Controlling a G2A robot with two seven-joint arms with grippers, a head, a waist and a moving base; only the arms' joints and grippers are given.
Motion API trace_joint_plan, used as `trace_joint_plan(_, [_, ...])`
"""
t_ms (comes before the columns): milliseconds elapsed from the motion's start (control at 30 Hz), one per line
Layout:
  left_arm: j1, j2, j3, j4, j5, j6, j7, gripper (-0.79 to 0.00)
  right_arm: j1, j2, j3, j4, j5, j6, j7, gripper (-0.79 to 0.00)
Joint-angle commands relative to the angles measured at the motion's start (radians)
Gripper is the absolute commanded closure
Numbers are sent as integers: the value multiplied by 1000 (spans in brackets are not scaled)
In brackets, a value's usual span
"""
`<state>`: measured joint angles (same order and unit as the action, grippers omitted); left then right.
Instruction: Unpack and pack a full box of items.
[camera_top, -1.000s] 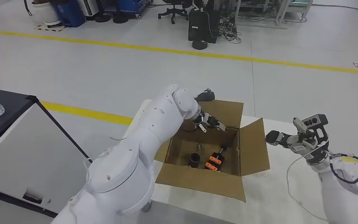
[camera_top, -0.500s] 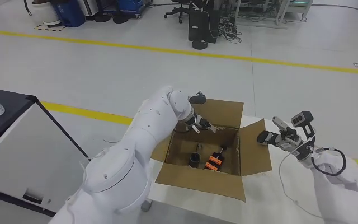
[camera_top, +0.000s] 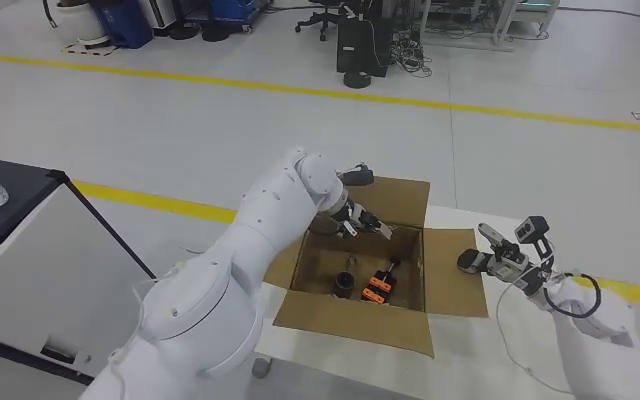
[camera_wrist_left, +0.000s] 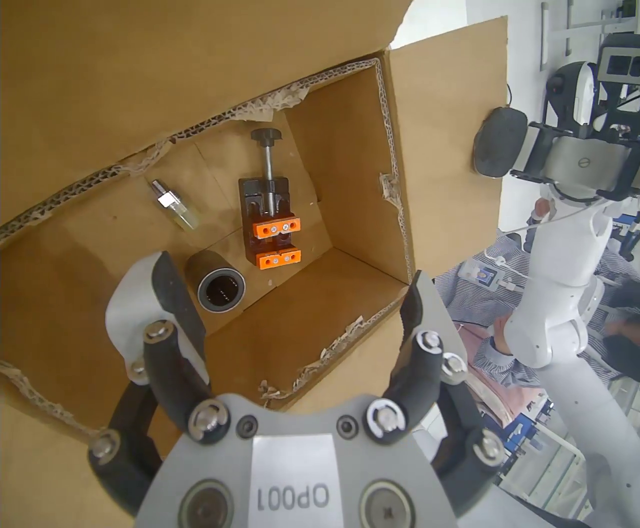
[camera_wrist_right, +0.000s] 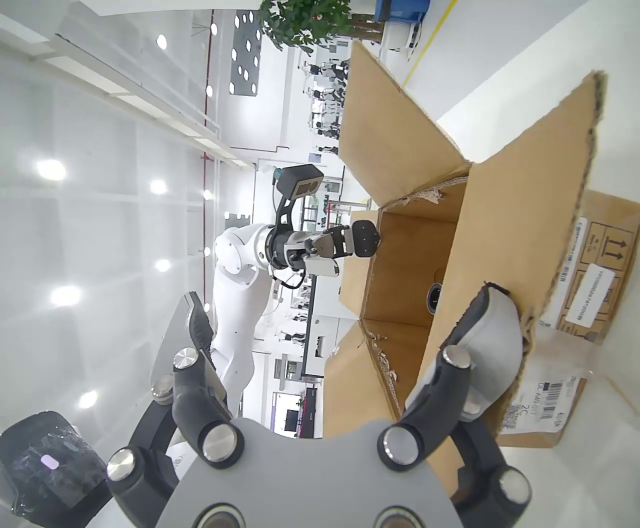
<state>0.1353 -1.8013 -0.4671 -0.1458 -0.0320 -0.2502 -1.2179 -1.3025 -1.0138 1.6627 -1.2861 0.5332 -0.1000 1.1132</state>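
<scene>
Flap has folded flat beside the open right end effector. Vise lies 6 o'clock from the open, nearer left end effector.

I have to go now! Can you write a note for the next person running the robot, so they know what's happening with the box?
Left gripper: open, holding nothing, above the open box.
Right gripper: open, holding nothing, one finger against the box's side flap.
On the box floor: an orange-and-black clamp, a black tube and a small metal fitting.
Done: the flaps are open.
Left: lift out all three things, then pack them back in.
</scene>
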Motion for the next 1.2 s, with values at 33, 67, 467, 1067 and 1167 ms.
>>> trace_joint_plan(33, [0, 0, 0, 1, 1, 0, 1, -785, -6, 1, -1, 2, 5, -1, 0, -785])
trace_joint_plan(67, [0, 0, 0, 1, 1, 0, 1, -785, -7, 1, -2, 3, 6, -1, -1, -785])
trace_joint_plan(467, [0, 0, 0, 1, 1, 0, 1, -785, -8, 2, -7, 5, 7, 1, 11, -785])
trace_joint_plan(1067, [58, 49, 65, -162, 259, 10, -41, -785, -8, 2, -7, 5, 7, 1, 11, -785])
trace_joint_plan(1167, [81, 55, 63, -198, 258, -1, -86, -785, -8, 2, -7, 5, 7, 1, 11, -785])
